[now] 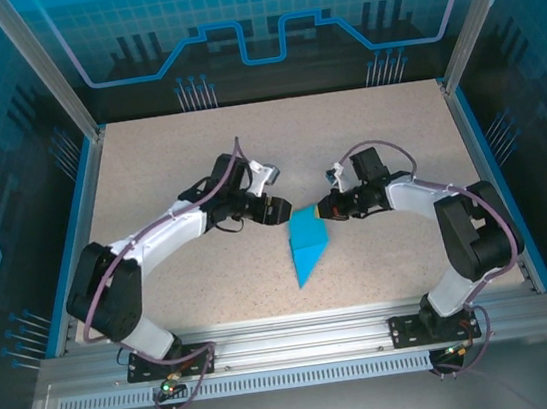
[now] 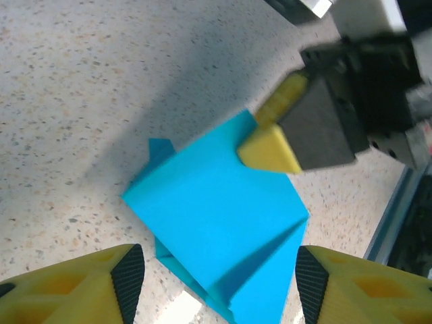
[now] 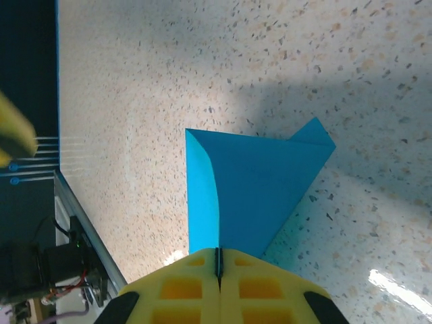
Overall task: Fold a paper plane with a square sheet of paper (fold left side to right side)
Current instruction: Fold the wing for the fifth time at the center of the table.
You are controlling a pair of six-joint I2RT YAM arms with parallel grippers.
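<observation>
The blue paper wedge [image 1: 308, 248] lies at the middle of the table [image 1: 169, 178], long axis far-to-near, tip toward the near edge. The right gripper [image 3: 218, 260] is pinched closed on its far end (the left gripper [image 2: 219, 277] hovers spread, empty).

White arms [image 1: 162, 234], yellow pincer fingers [image 3: 182, 287], purple cables [image 1: 383, 144]

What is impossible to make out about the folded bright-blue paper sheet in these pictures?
- Top view: the folded bright-blue paper sheet shows creases too small to count.
- Left wrist view: its lower end is cut off by the bottom edge.
- Right wrist view: the shut right gripper hides the pinched edge.
</observation>
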